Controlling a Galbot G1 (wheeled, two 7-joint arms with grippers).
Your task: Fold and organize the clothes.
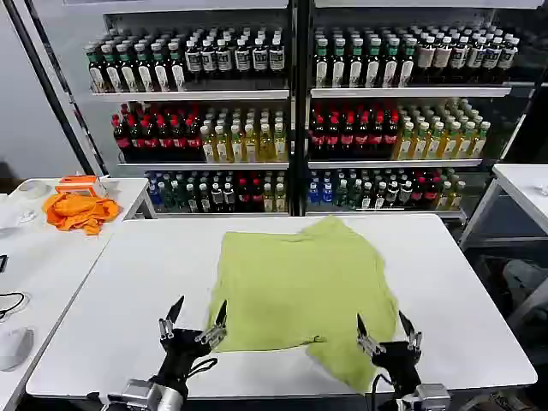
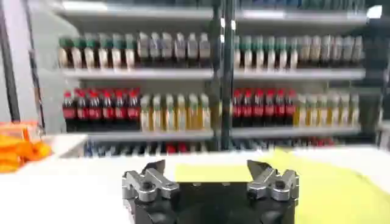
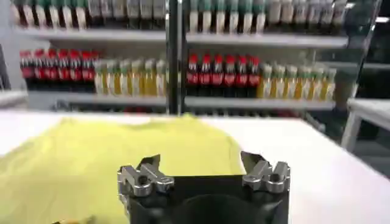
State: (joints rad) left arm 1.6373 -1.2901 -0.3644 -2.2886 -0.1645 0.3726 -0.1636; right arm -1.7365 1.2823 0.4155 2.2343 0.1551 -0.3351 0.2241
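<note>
Hovering at the near edge of the desk (image 1: 128,282), my left gripper (image 1: 195,322) and right gripper (image 1: 385,334) have released fingers, grasping nothing. The T-shirt (image 1: 300,291) lies nearly flat between them; folding looks hardly begun, I judge.

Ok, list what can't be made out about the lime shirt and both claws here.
- Plain lime short-sleeved T-shirt: near right corner lies behind the right claw in the head view.
- Its underside: hidden against the white table.
- Left claw: in its wrist view the frame's bottom edge cuts off the body.
- Bottle labels on the shelves: too small.
</note>
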